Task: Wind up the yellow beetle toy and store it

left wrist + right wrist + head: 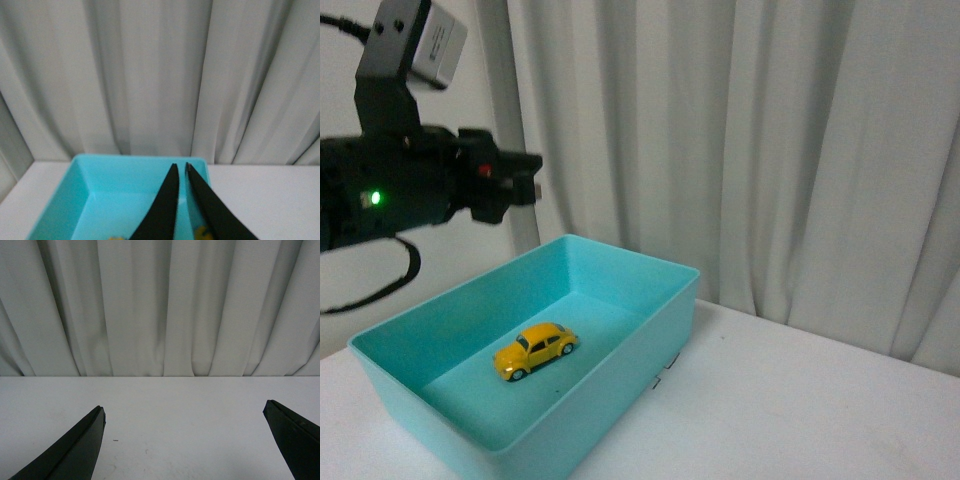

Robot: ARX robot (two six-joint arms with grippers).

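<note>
- Yellow beetle toy sits on its wheels on the floor of the teal bin, below the left end effector.
- Left end effector: narrow, nearly pinched, empty; hangs high, likely to clear the bin walls.
- Right end effector: spread wide, empty, over the table; probably idle.
- Storage looks done.

Soft, diffuse, rather dim indoor light with a cool cast in all three views. Faint shadow under the yellow beetle toy on the teal bin floor. Left arm underexposed, nearly black, slightly blurred, green lamp glowing. Curtain folds gently shaded; fine grain and overall softness throughout.
</note>
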